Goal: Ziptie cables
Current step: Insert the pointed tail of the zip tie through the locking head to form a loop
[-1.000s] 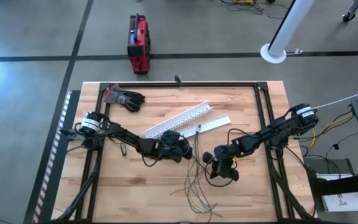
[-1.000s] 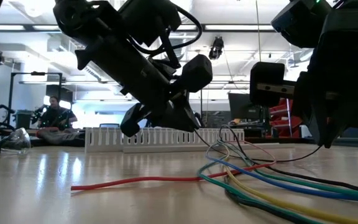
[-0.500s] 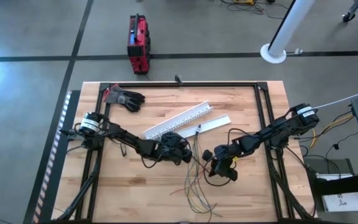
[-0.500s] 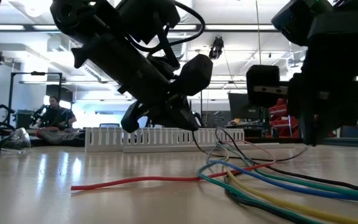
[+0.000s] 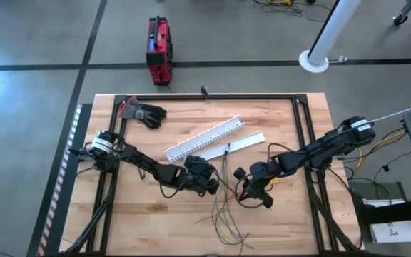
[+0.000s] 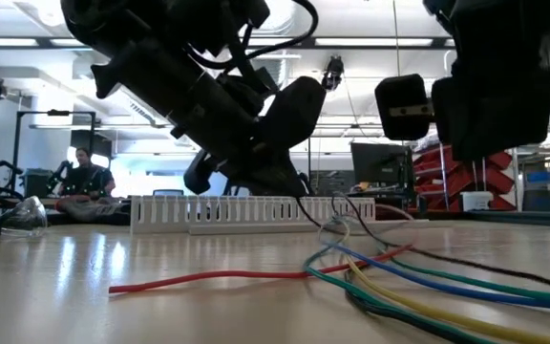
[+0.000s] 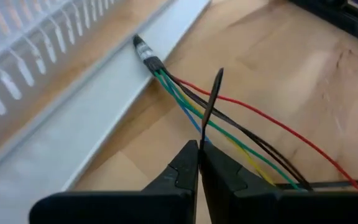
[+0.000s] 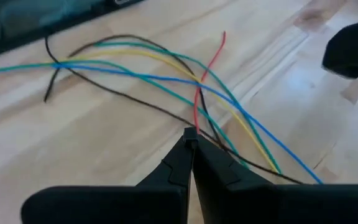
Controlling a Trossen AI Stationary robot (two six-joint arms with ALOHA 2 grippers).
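Wooden tabletop, central area: the cables (image 5: 225, 207), thin coloured wires, fan out loosely toward the table's near edge from a bound end on top of the flat white lid (image 5: 245, 142). The left gripper (image 7: 199, 163), jaws pressed together, pinches a thin dark strip (image 7: 212, 99) standing upright over the bundle. The right gripper (image 8: 189, 142), fingers likewise closed, grips a thin dark wire (image 8: 135, 99) near the red strand. Behind lies the white slotted channel (image 5: 204, 137); a dark glove (image 5: 143, 112) rests at the far left corner.

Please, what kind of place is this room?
Probably a robotics lab or workshop: a wooden worktable on a bare concrete floor, red storage bins on shelves behind, and a person seated at equipment in the background.
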